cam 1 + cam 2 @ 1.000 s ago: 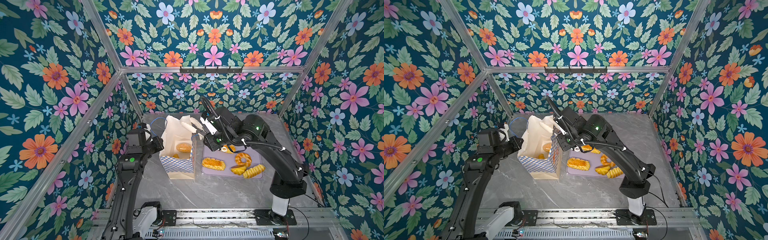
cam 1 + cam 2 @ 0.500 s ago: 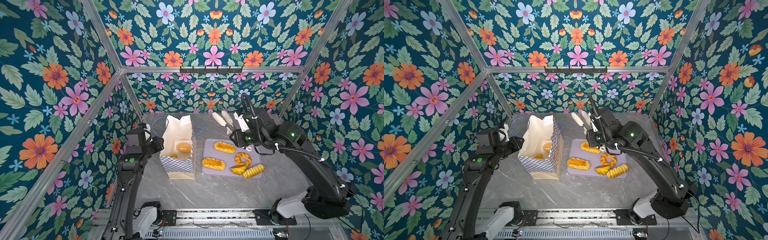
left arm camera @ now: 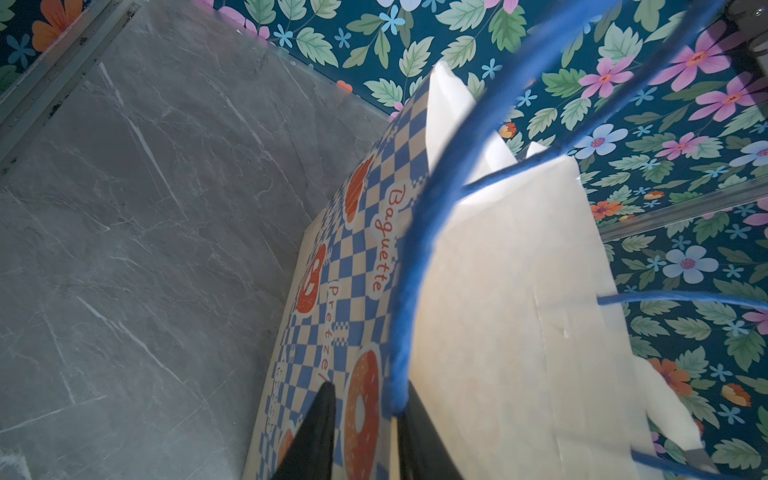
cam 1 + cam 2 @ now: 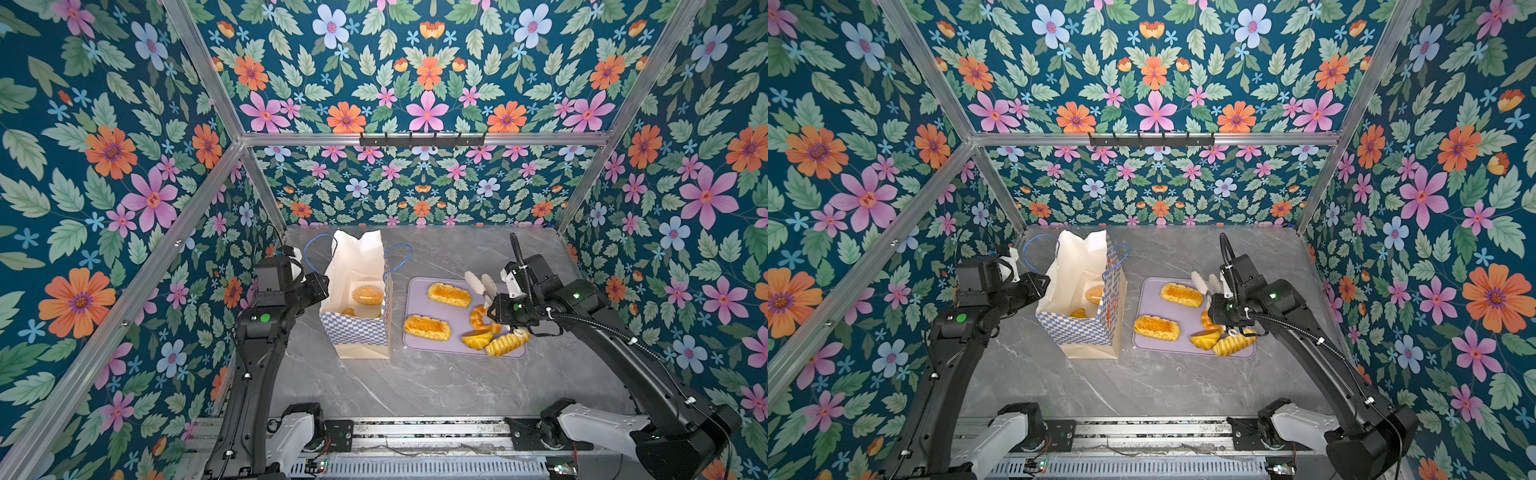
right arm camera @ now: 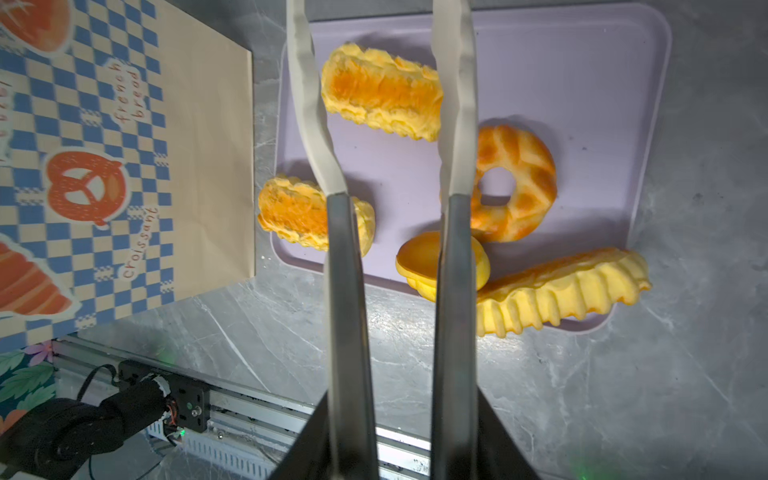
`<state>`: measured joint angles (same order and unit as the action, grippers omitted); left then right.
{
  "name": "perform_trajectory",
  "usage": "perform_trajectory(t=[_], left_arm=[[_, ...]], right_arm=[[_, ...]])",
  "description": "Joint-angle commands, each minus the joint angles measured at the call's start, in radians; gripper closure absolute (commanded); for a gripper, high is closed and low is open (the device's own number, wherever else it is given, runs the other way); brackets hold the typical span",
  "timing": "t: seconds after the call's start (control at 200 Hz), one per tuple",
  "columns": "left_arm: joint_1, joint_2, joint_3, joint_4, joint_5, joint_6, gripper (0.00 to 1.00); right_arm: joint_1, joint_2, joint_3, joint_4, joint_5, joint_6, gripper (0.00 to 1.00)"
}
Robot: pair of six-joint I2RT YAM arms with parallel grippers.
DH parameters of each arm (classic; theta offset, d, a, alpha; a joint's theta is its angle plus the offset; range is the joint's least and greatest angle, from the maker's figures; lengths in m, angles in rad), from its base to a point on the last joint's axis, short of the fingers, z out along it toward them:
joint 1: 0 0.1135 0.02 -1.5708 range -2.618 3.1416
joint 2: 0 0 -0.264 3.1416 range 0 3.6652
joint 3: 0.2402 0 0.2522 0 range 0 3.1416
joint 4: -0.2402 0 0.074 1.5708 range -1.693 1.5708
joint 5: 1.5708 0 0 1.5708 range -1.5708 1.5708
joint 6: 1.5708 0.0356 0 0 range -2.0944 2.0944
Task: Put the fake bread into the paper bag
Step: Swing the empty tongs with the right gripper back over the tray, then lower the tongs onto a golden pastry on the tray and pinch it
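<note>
STEP: next pick pending | right claw (image 5: 386, 104) parted, empty, above fake bread (image 5: 380, 93) on tray (image 5: 582, 62) | left claw (image 3: 365, 432) parted at paper bag (image 3: 519, 311) rim | NEXT: descent, closure required

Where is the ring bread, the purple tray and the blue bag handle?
Ring bread (image 5: 528, 174), right wrist view, on its criss-cross crust beside the hole.
Purple tray (image 5: 582, 75), right wrist view, on a bare corner.
Blue bag handle (image 3: 419, 232), left wrist view, midway along the cord.

Probably a lab test booth: floral wallpaper walls (image 4: 124, 166), aluminium frame (image 4: 415, 138), marble tabletop (image 4: 415, 382).
</note>
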<state>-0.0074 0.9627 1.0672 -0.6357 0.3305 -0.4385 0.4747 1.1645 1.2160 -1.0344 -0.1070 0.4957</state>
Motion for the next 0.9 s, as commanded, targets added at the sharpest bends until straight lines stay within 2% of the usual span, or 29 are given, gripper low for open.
perform_trajectory(t=[0.0, 0.395, 0.68, 0.9], left_arm=[[-0.001, 0.001, 0.000, 0.020, -0.002, 0.003, 0.72], [-0.001, -0.007, -0.021, 0.033, 0.019, -0.005, 0.72], [0.000, -0.016, -0.035, 0.034, 0.019, -0.008, 0.72], [0.000, -0.015, -0.036, 0.036, 0.019, -0.006, 0.72]], right_arm=[[-0.001, 0.010, -0.033, 0.080, -0.020, 0.017, 0.60], [-0.001, 0.081, -0.029, 0.058, -0.016, -0.025, 0.59], [0.000, 0.129, -0.037, 0.068, -0.072, -0.041, 0.58], [-0.005, 0.148, -0.049, 0.105, -0.035, -0.028, 0.54]])
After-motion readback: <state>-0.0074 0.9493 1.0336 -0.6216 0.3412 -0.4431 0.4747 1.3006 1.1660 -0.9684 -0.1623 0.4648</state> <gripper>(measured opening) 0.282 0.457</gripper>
